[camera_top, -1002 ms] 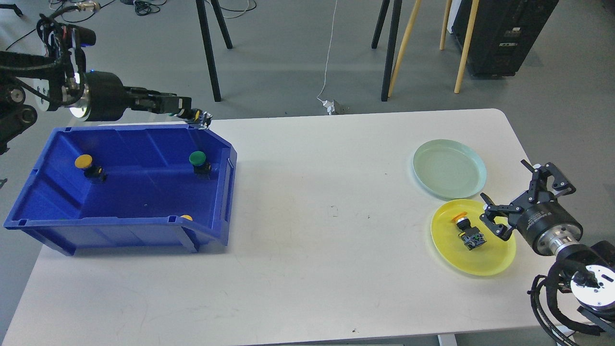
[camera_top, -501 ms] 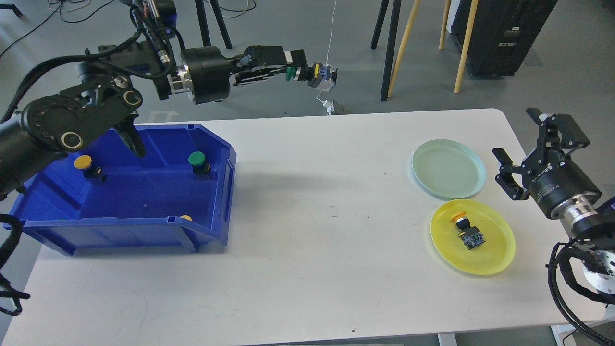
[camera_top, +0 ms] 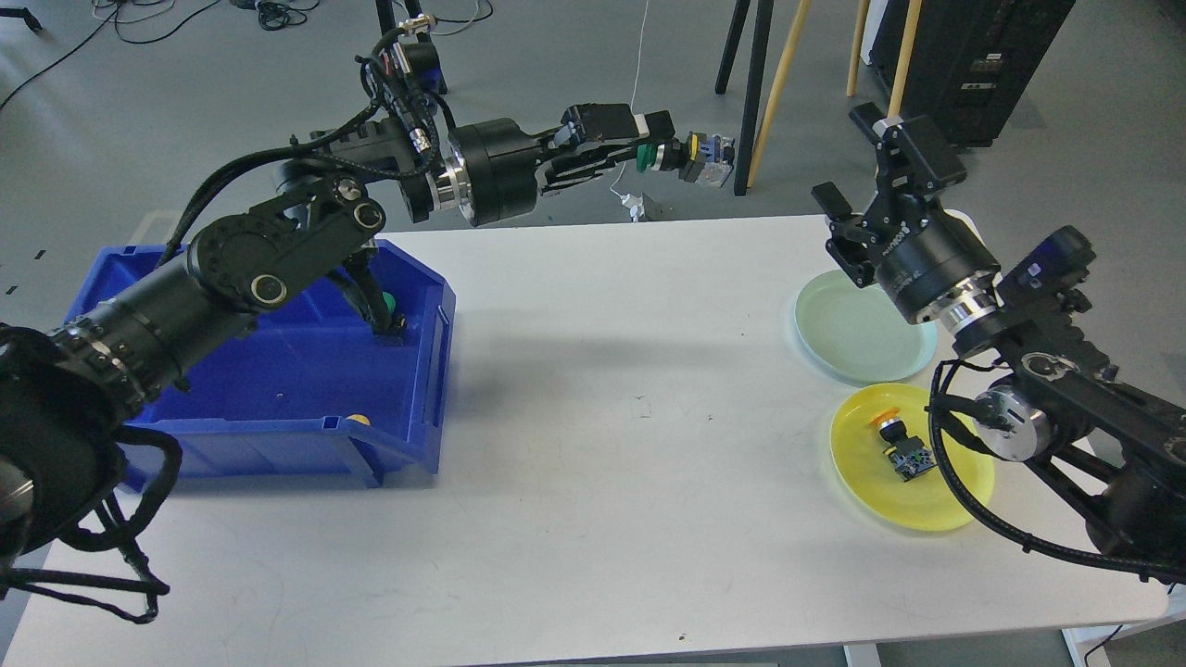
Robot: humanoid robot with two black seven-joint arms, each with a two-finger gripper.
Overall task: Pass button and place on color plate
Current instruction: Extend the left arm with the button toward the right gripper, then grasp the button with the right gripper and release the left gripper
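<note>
Above the far edge of the white desk (camera_top: 593, 482), the left gripper (camera_top: 649, 148) clamps a green-capped push button (camera_top: 681, 156) and holds it out toward the spread-fingered right gripper (camera_top: 857, 181), which hangs over the pale green round plate (camera_top: 857, 333), beside the yellow round plate (camera_top: 913, 496) bearing an orange-capped button (camera_top: 899, 445).

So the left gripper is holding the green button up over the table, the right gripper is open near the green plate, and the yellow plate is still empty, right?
Not quite: in the head view the yellow plate already holds an orange-capped button. The rest stands: the left gripper holds the green button aloft, and the right gripper is open near the green plate.
</note>
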